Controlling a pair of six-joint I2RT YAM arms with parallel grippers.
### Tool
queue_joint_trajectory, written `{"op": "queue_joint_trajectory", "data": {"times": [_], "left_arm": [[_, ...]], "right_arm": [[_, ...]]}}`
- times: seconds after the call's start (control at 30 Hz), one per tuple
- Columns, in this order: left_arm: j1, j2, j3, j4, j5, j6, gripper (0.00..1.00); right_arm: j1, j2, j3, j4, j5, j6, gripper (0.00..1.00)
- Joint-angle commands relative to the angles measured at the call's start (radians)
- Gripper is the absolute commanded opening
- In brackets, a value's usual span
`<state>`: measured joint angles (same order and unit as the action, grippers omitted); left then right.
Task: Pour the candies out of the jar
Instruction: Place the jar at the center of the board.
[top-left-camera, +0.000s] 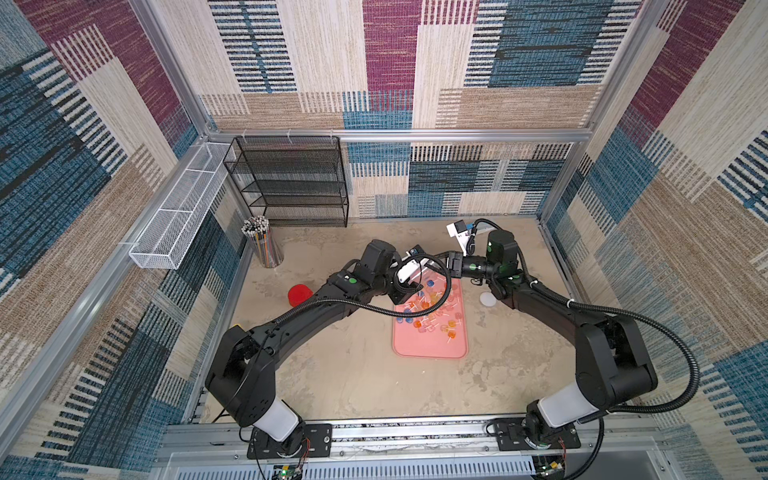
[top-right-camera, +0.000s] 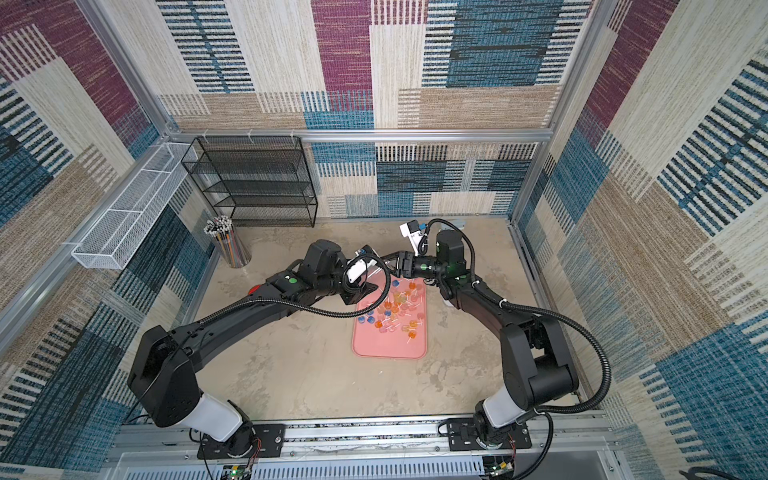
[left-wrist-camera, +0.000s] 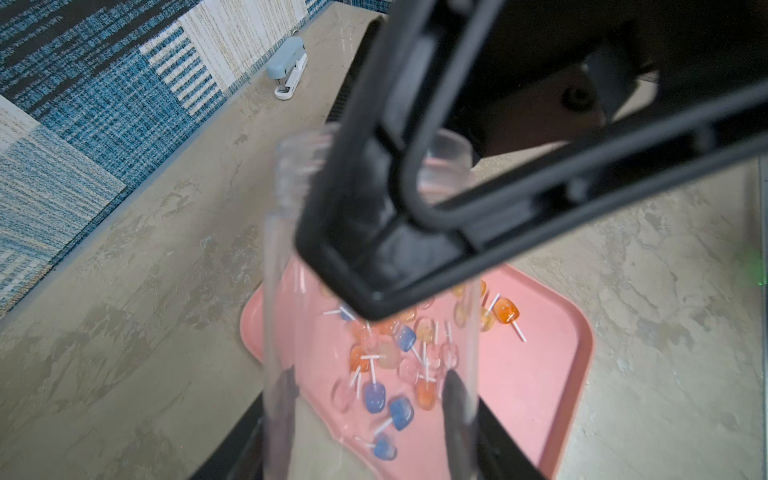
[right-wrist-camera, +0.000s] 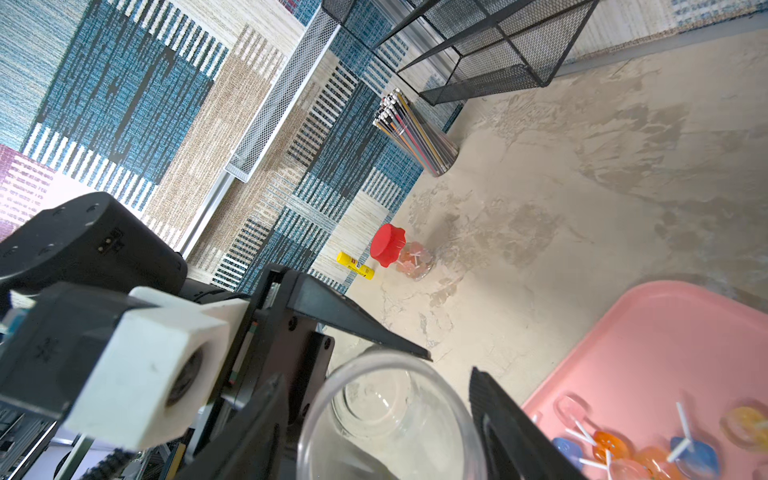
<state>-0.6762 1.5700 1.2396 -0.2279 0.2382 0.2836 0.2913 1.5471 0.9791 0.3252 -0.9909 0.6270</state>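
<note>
Both top views give us the pink tray (top-left-camera: 430, 349) but mostly hide the clear jar (right-wrist-camera: 386, 419), which only the left wrist view shows clamped in the left gripper (left-wrist-camera: 372, 399), the right wrist view showing it empty, the right gripper (right-wrist-camera: 452, 362) straddling its mouth, grip unclear, candies (top-left-camera: 428, 311) strewn on the tray.

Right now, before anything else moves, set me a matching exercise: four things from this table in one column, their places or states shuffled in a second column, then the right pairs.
Things
1. candies
2. clear jar
3. pencils
4. red lid

Places or states
A. standing near the black rack
B. empty, held up in the air
C. scattered on the pink tray
D. on top of a small jar

Pairs: 1-C, 2-B, 3-A, 4-D
</note>
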Motion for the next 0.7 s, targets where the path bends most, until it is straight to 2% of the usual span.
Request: {"op": "queue_joint_trajectory", "data": {"times": [0.0, 0.13, 0.17, 0.3, 0.33, 0.4, 0.57, 0.67], "left_arm": [[0.000, -0.002, 0.004, 0.024, -0.008, -0.006, 0.00], [0.000, -0.007, 0.002, 0.019, -0.013, -0.001, 0.00], [0.000, -0.009, 0.004, 0.015, -0.013, -0.001, 0.06], [0.001, -0.014, -0.007, 0.018, -0.028, -0.017, 0.47], [0.001, -0.018, -0.012, 0.024, -0.032, -0.021, 0.60], [0.004, -0.032, -0.030, 0.039, -0.044, -0.032, 0.99], [0.024, -0.091, -0.096, 0.105, -0.073, -0.080, 0.99], [0.062, -0.125, -0.135, 0.139, -0.115, -0.154, 0.99]], "right_arm": [[0.002, -0.003, 0.011, 0.026, -0.006, 0.004, 0.63], [0.003, -0.004, 0.019, 0.021, 0.002, 0.004, 0.55], [0.002, -0.006, 0.021, 0.022, 0.007, 0.002, 0.54], [0.002, -0.007, 0.052, -0.028, 0.029, -0.040, 0.54], [0.002, -0.005, 0.065, -0.051, 0.043, -0.059, 0.54], [0.003, 0.001, 0.101, -0.120, 0.081, -0.110, 0.54], [-0.010, 0.030, 0.157, -0.180, 0.151, -0.170, 0.53], [-0.035, 0.049, 0.189, -0.218, 0.217, -0.203, 0.52]]}}
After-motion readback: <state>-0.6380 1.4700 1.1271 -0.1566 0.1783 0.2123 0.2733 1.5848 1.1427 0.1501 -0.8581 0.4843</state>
